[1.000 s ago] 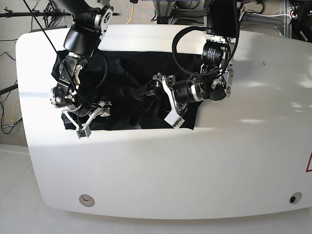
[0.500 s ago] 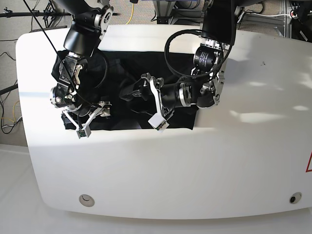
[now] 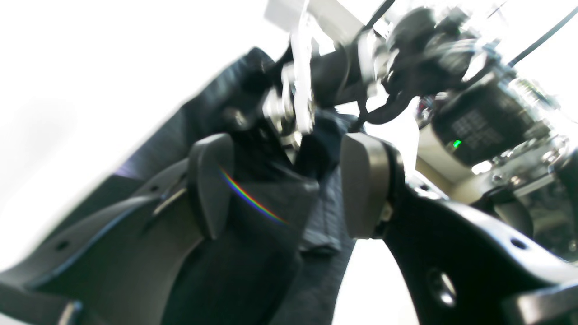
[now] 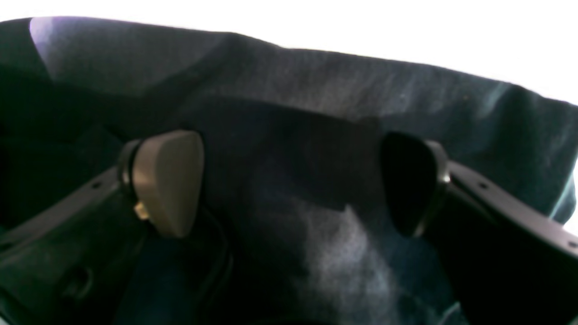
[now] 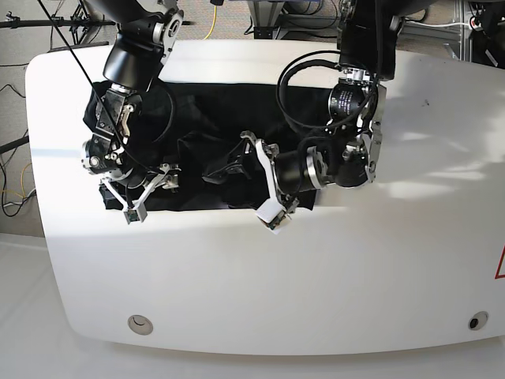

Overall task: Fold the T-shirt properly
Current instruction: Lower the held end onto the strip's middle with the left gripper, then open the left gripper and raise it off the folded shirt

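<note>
The black T-shirt (image 5: 205, 110) lies wrinkled on the white table (image 5: 355, 276), across its back left part. My left gripper (image 5: 257, 177) is high over the shirt's front right part, jaws open. In the left wrist view the left gripper (image 3: 284, 189) has nothing between its spread pads (image 3: 210, 185). My right gripper (image 5: 151, 193) is open at the shirt's front left edge. In the right wrist view the right gripper (image 4: 289, 185) hangs over the dark T-shirt (image 4: 316, 135) without gripping it. No orange tag shows.
A black cable loop (image 5: 293, 79) hangs from the left arm over the shirt. The right arm's body (image 3: 478, 122) shows blurred beyond the left gripper. Two round fittings (image 5: 140, 322) sit near the table's front edge. Bare table surface lies to the front and right.
My left gripper swung left across the shirt, then came back right and toward the front edge. The right arm has not moved.
</note>
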You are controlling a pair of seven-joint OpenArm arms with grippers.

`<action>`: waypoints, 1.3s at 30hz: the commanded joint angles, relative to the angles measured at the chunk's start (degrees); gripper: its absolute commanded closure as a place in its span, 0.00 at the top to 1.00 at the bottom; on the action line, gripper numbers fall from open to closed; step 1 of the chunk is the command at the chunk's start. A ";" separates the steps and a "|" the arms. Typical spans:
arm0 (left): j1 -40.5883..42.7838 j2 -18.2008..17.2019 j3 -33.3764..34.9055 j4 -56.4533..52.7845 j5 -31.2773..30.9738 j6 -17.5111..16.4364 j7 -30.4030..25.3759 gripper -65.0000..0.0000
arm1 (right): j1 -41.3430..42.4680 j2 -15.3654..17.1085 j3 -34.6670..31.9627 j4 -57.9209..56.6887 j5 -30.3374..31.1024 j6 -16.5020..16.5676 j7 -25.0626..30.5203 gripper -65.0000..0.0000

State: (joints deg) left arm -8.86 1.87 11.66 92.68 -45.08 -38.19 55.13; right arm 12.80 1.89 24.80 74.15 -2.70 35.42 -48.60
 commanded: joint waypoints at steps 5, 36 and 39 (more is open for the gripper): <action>-1.29 -4.81 -1.86 2.83 -1.21 1.67 -1.29 0.55 | -0.53 -0.26 -0.05 -0.70 -0.60 0.32 -5.07 0.91; 8.82 -12.90 -2.83 9.34 -1.21 7.82 -0.94 0.55 | -0.36 -0.26 -0.05 -0.70 -0.60 0.49 -5.07 0.91; 8.56 -14.22 -1.33 9.34 -1.21 10.11 -1.02 0.55 | -0.45 -0.26 -0.05 -0.70 -0.60 0.49 -5.07 0.91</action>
State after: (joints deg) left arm 0.80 -11.35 9.74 100.86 -45.19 -28.82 55.61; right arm 12.95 1.89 24.80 74.15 -2.70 35.62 -48.88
